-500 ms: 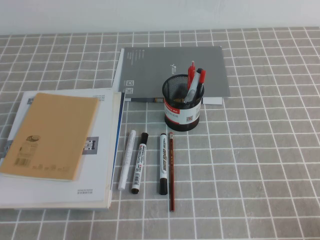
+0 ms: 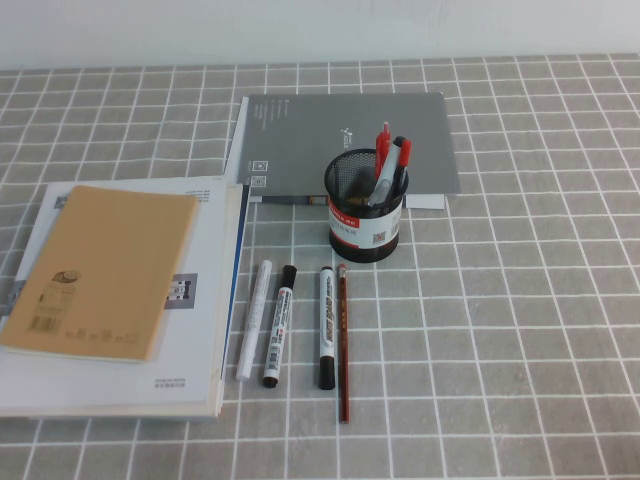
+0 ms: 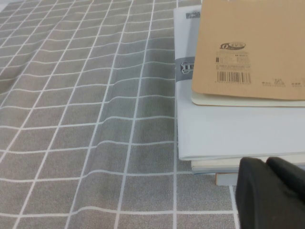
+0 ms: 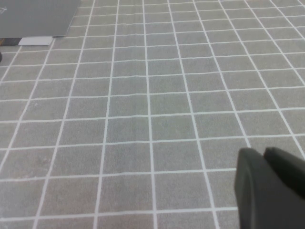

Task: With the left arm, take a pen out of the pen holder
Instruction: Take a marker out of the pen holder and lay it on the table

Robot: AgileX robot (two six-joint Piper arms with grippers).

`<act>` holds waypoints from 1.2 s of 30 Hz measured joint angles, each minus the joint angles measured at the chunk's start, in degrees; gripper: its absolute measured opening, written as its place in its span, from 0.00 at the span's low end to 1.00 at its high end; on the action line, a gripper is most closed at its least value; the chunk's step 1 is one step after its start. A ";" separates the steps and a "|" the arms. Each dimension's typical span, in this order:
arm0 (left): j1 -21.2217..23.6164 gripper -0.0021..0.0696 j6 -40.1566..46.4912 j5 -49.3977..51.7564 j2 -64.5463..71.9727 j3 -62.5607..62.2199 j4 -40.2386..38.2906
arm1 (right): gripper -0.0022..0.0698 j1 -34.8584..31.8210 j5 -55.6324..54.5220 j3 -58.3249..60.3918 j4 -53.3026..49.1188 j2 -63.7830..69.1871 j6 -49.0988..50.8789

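Lying at the left, a tan notebook (image 2: 100, 270) topped a stack of white books (image 2: 195, 350). The left gripper (image 3: 266, 164) hung by that stack's edge, jaws together. Three markers (image 2: 279, 322) and a pencil (image 2: 343, 345) lay on the checked cloth (image 2: 520, 300). Just behind them, the mesh pen holder (image 2: 366, 225) stood upright, holding red-capped pens (image 2: 400, 158). The right gripper (image 4: 264, 157), jaws together, hovered over bare cloth.

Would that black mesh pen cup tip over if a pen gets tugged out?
Probably light: the mesh pen holder is see-through wire, so it may slide or tip. Its pens lean to one side, likely dragging the rim. The left pincer sits by the book stack, right pincer over checked cloth.
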 joint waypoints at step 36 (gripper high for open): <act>0.00 0.02 -31.15 -32.77 0.00 0.09 -18.76 | 0.01 0.00 0.00 0.00 0.00 0.00 0.00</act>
